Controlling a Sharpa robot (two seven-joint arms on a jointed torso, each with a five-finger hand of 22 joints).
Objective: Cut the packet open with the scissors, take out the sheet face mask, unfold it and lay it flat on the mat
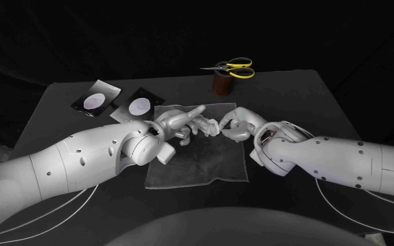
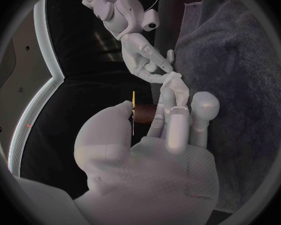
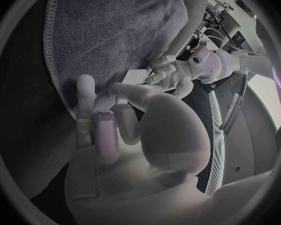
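Left hand [image 1: 182, 124] and right hand [image 1: 238, 123] meet fingertip to fingertip, both pinching a small white folded sheet mask [image 2: 177, 84]. The fingers hide most of it. Grey mat [image 1: 197, 166] lies beneath. Beyond the right hand stands a brown holder [image 1: 223, 85] with yellow-handled scissors [image 1: 236, 68] across its top. Beyond the left hand lie a packet [image 1: 97, 101] and a second packet [image 1: 139, 107].

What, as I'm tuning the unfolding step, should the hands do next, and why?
Probably draw the hands slowly apart: the left hand and right hand both seem to pinch a small folded face mask above the mat, so it looks ready to unfold.
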